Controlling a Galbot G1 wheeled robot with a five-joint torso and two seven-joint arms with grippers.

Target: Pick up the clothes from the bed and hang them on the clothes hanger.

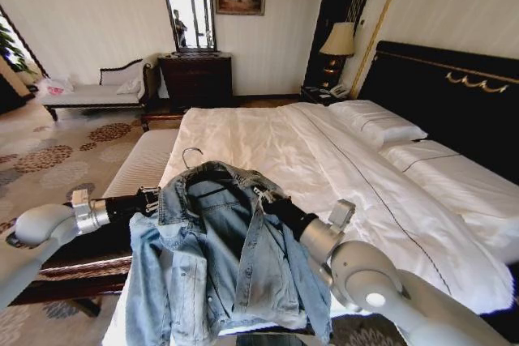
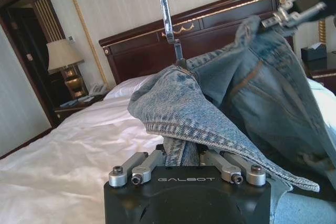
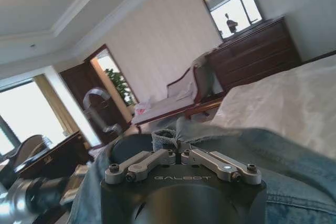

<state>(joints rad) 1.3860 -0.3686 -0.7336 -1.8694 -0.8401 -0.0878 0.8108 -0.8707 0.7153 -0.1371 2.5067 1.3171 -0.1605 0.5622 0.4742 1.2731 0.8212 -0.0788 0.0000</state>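
**Denim jacket held up on its hanger over the near end of the bed**

The faded-blue denim jacket (image 1: pixel 219 257) hangs in the air between the two arms, draped over the thin black hanger with the curved silver hook (image 1: pixel 192 154). It is at the near left corner of the large white-sheeted bed (image 1: pixel 324 160), collar up and sleeves hanging down.

The left gripper (image 1: pixel 152 198) grips the jacket's left shoulder; in the left wrist view its fingers (image 2: pixel 140 163) are closed on a fold of denim. The right gripper (image 1: pixel 263 198) holds the right shoulder (its fingers pinched on the cloth's edge in the right wrist view). The pillows (image 1: pixel 377 123) lie far right by the black headboard (image 1: pixel 454 87).
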